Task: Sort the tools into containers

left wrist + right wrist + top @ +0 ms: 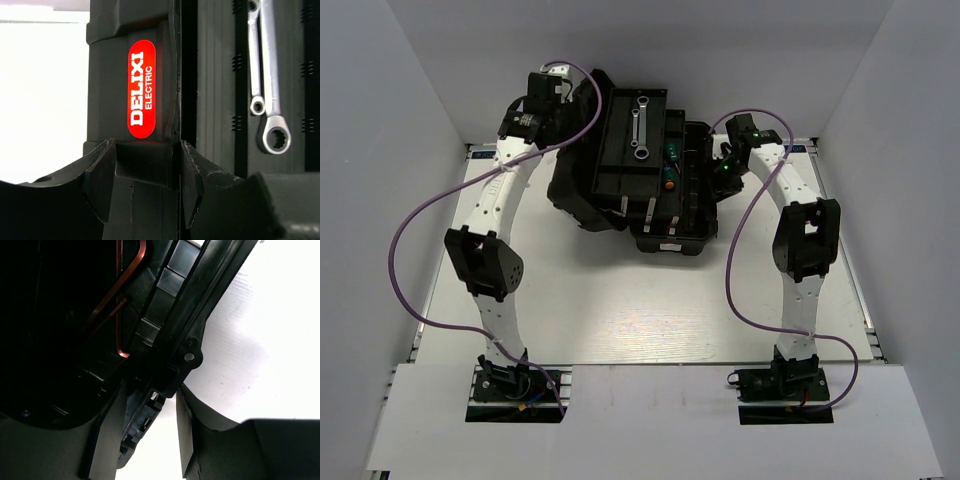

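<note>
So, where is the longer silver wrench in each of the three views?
Top external: the longer wrench lies inside the open black toolbox, upper centre.
Left wrist: upper right, ring end pointing down.
Right wrist: not in it.
Shared landmark: the black toolbox, seen in all three views.

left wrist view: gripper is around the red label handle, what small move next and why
Probably ease the handle slowly over toward the tray, to start closing the toolbox. The left gripper is clamped on the handle, both wrenches lie in the tray, and the right gripper straddles the toolbox rim, seemingly steadying it, though it may need to clear first.
</note>
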Tool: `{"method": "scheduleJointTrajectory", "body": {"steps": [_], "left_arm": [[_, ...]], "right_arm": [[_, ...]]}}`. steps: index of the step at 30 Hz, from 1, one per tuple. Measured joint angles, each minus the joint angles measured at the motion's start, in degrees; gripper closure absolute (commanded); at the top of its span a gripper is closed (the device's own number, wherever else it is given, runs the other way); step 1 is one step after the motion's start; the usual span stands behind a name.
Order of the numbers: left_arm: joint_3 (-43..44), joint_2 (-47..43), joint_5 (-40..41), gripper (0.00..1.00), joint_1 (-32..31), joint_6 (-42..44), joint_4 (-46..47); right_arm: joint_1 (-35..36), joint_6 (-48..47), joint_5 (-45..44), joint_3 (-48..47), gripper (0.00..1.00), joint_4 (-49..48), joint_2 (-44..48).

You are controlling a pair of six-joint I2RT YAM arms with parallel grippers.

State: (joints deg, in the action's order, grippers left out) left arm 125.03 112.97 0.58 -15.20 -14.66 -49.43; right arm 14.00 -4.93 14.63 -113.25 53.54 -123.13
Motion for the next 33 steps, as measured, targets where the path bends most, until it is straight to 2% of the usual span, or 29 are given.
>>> {"method": "scheduleJointTrajectory", "body": {"steps": [6, 10, 14, 17, 24, 25, 27, 29, 30, 31, 33], "left_arm": [[1.0, 0.0, 0.2, 1.00, -2.3, -1.3, 3.2], [2.4, 0.0, -2.8, 1.00, -4.9, -3.7, 7.4], [3.4, 0.8, -13.7, 1.00, -10.0, -10.0, 13.7], [3.4, 2.7, -21.1, 1.00, -14.7, -13.0, 13.8], [-0.5, 6.5, -30.0, 1.00, -20.4, -16.6, 16.9], [-0.6, 6.6, -30.6, 1.00, -20.5, -16.9, 17.0], [-0.4, 6.8, -31.1, 1.00, -20.4, -17.2, 16.7], [1.8, 7.7, -31.2, 0.92, -20.0, -17.2, 15.7], [3.3, 8.3, -31.2, 0.88, -19.8, -17.2, 15.4], [4.7, 8.8, -31.1, 0.76, -19.6, -17.2, 15.1], [6.6, 9.2, -31.2, 0.66, -19.3, -17.3, 15.1]], "right_arm": [[0.0, 0.0, -0.6, -0.3, 1.00, 1.1, -0.1], [0.0, 0.0, -0.7, -0.6, 1.00, 1.5, -0.1], [0.0, 0.1, 0.6, -0.7, 1.00, 2.1, -0.3], [0.5, -0.1, 2.5, -0.8, 1.00, 2.1, -0.5], [2.4, 0.3, 6.2, -0.8, 1.00, 2.7, -0.7], [2.6, 0.8, 6.5, -0.7, 0.97, 2.8, -0.7], [2.6, 1.3, 7.1, -0.6, 0.80, 2.8, -0.7], [2.5, 1.7, 7.5, -0.5, 0.72, 2.7, -0.7], [2.3, 1.8, 7.8, -0.5, 0.69, 2.7, -0.7], [2.1, 1.8, 8.3, -0.5, 0.65, 2.7, -0.7], [1.6, 1.6, 9.2, -0.5, 0.59, 2.9, -0.7]]}}
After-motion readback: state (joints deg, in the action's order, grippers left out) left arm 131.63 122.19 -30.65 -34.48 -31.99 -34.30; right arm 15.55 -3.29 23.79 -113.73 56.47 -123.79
